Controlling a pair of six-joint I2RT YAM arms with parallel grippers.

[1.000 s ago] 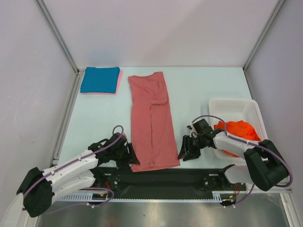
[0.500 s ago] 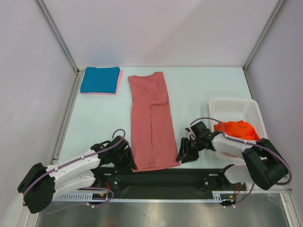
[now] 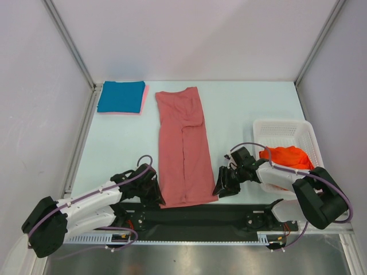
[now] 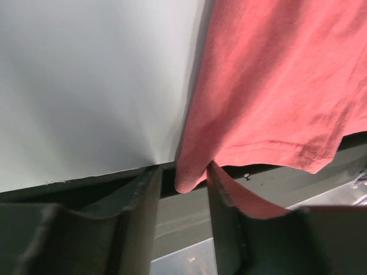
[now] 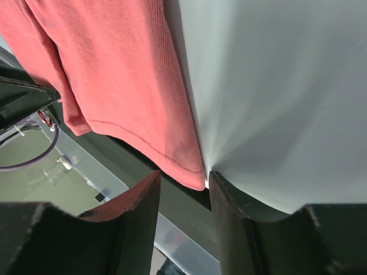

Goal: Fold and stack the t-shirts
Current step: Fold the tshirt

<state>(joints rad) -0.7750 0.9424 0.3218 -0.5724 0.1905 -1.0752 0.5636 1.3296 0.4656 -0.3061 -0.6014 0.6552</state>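
- The salmon-red t-shirt (image 3: 183, 149) lies as a long narrow strip down the middle of the counter (image 3: 246, 109). Its hem is at the near edge, and both near corners hang slightly over the black base rail (image 3: 229, 215).
- Left gripper (image 3: 153, 192): the fingers (image 4: 143, 200) stand narrow, with a bunched hem corner in the gap. Cloth lies between the fingers, but one finger is clear of it, so this is not yet a pinch.
- Right gripper (image 3: 225, 184): the fingers (image 5: 140, 200) stand narrow, and only the very tip of the other hem corner sits between them. There is no pinch here either.
- Risk: the right bite is shallow, so the corner tip may slip out on lift. One side would then drop and the fold would go askew.
- Risk: the left fingers may catch only the top layer of the bunch. The strip would then open out when it is raised.
- Risk: both grippers sit low at the near edge, so a finger may scrape the rail or drag the cloth off the counter.
- Risk: if the two lifts are uneven, the strip twists and the edges end up misaligned.
- The teal-blue t-shirt (image 3: 120, 96) lies folded on a light pink t-shirt (image 3: 145, 97) at the far-left corner.
- The orange-red t-shirts (image 3: 289, 156) wait in the white basket (image 3: 284, 129) at the right edge.
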